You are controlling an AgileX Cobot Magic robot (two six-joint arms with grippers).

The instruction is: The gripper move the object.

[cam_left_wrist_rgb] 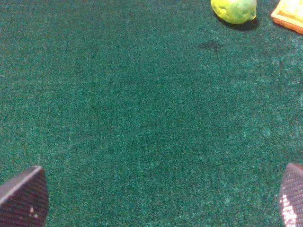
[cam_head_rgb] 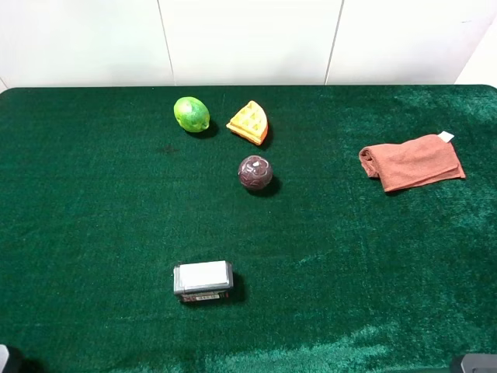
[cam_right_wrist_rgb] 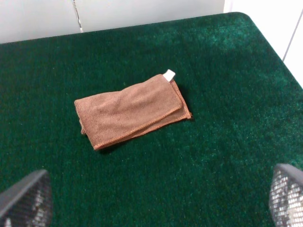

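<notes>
Nearest you, both arms sit at the front edge of the desk [cam_head_rgb: 93,233]. The left gripper [cam_left_wrist_rgb: 156,203] shows its fingers [cam_left_wrist_rgb: 23,198] spread wide over bare green felt, holding nothing. The right gripper [cam_right_wrist_rgb: 151,203] is likewise spread and empty, looking toward a folded brown cloth [cam_right_wrist_rgb: 130,113].

A little further out rests a small grey-and-white box [cam_head_rgb: 203,280], left of centre. Beyond it comes the dark maroon ball [cam_head_rgb: 255,172], and behind that the back row: the lime [cam_head_rgb: 191,114] and, just beside it on its right, the waffle wedge [cam_head_rgb: 248,122].

That wedge is your target. It lies far from both grippers, near the back edge and slightly left of centre. The left wrist view already catches its corner [cam_left_wrist_rgb: 289,14] past the lime, ahead and toward the middle of the desk, so the left arm looks better placed. Its rounded side faces right and its point faces the lime; how its long axis runs is hard to judge.

The felt covers the whole desk, and pale wall panels [cam_head_rgb: 248,39] stand behind.
</notes>
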